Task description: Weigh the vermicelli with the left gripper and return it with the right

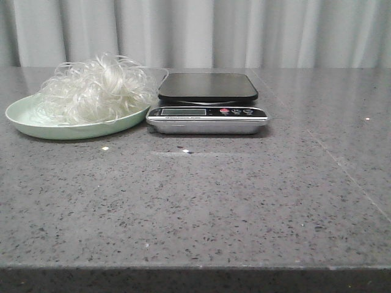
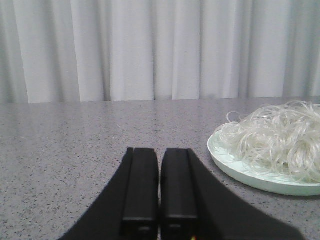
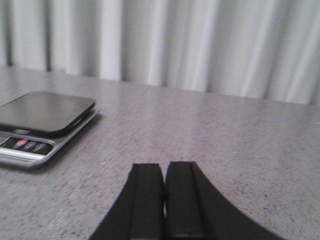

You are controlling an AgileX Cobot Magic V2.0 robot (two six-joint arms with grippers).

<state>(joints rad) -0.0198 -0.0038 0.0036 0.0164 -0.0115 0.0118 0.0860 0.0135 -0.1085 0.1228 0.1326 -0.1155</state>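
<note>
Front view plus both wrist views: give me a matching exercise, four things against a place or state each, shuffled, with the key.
Things:
1. vermicelli
2. scale
3. plate
4. left end effector

States:
A. pale green, left of the scale
B. shut, holding nothing
C. piled on the plate
D. black platform bare

Pairs: 1-C, 2-D, 3-A, 4-B
</note>
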